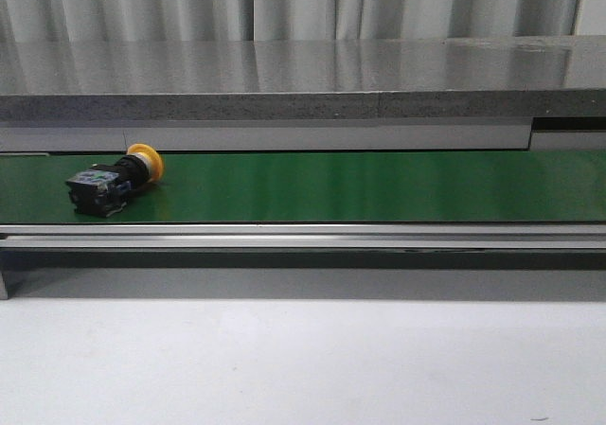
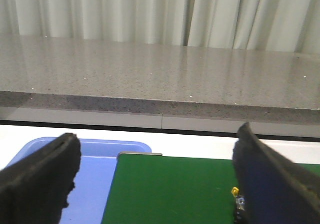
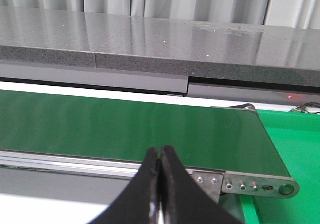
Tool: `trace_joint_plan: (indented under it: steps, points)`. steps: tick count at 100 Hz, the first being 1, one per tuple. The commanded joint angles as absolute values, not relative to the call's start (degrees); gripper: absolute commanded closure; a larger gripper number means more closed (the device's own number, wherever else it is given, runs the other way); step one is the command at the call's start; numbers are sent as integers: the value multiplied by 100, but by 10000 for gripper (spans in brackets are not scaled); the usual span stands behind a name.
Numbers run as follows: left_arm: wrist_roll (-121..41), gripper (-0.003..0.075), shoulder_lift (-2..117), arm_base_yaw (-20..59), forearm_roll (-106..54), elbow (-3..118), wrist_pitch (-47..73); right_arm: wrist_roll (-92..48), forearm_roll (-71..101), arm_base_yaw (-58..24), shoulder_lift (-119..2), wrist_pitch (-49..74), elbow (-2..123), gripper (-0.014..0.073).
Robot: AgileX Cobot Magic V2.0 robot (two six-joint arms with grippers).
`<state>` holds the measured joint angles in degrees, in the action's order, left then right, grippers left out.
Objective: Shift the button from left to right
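The button [image 1: 114, 178] lies on its side at the left of the green belt [image 1: 360, 186]. Its yellow-orange head points right and its black body with greenish-blue markings points left. In the left wrist view only a sliver of the button [image 2: 236, 198] shows beside one finger. My left gripper [image 2: 155, 179] is open and empty, back from the belt's left end. My right gripper [image 3: 160, 154] is shut with nothing between its fingers, in front of the belt near its right end. Neither gripper shows in the front view.
A blue tray [image 2: 87, 179] sits off the belt's left end. A green bin [image 3: 295, 149] sits beyond the belt's right end roller bracket [image 3: 255, 185]. A grey stone counter [image 1: 303, 75] runs behind the belt. A white table top [image 1: 303, 359] lies in front.
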<state>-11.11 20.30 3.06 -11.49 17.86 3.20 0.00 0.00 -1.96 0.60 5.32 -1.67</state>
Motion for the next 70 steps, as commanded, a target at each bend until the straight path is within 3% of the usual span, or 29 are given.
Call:
trace_joint_plan:
  steps: [1, 11, 35, 70]
  points:
    - [-1048, 203, 2066, 301, -1222, 1942, -205, 0, -31, -201, 143, 65, -171, 661]
    - [-1048, 321, 2066, 301, -1222, 1942, -205, 0, -31, -201, 143, 65, -171, 661]
    - [-1048, 711, 2066, 301, -1222, 1942, -205, 0, -31, -201, 143, 65, -171, 661]
    - [-1048, 715, 2066, 301, -1222, 1942, -166, 0, -31, -201, 143, 65, -171, 661]
